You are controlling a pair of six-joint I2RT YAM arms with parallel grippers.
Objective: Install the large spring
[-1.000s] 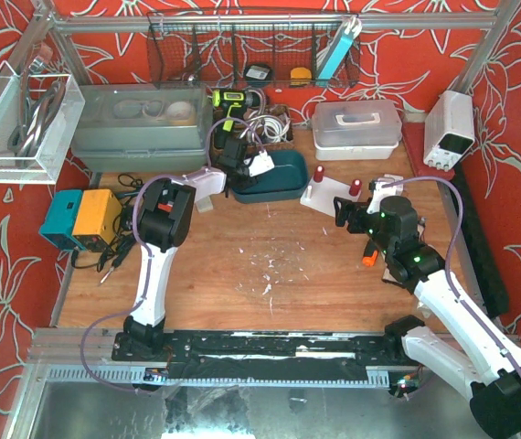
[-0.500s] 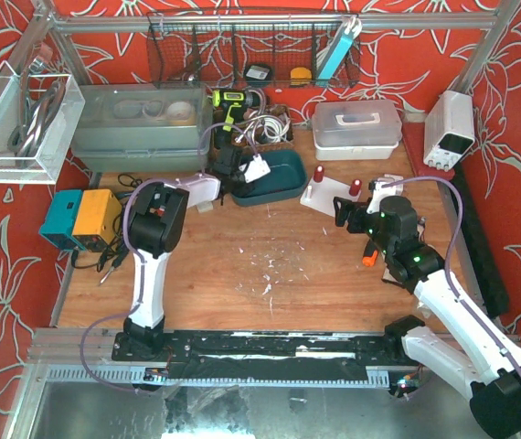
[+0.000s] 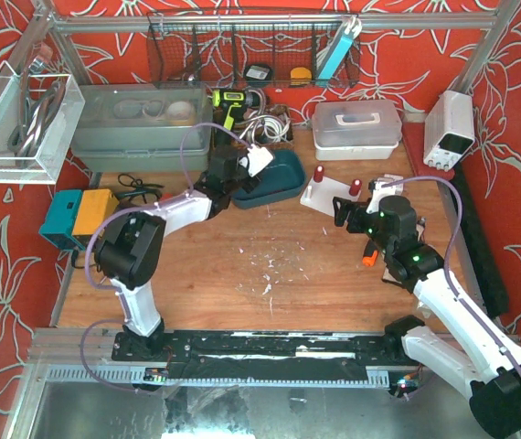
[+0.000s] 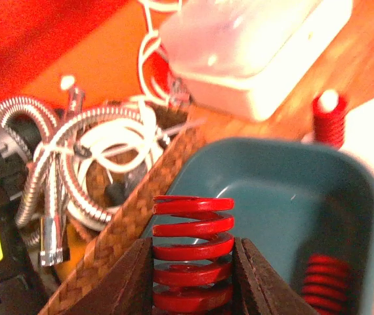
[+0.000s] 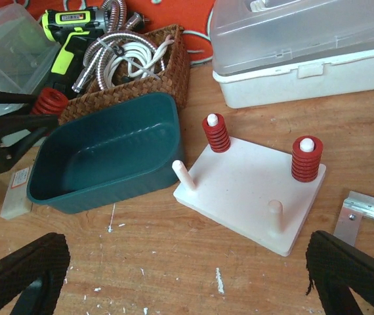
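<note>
Left end effector is clamped on the large red spring, one finger on each side of the coils, spring upright. The spring is held off the tabletop at the left end of the teal bin, over the rim next to the wicker basket. The basket, holding coiled metal hoses, sits just behind the bin. The white peg board lies just right of the bin, flat on the tabletop. Its two back pegs carry small red springs, and the two near pegs are bare. Right end effector is on the board's near side, right of the bin, fingers wide apart and gripping nothing.
</note>
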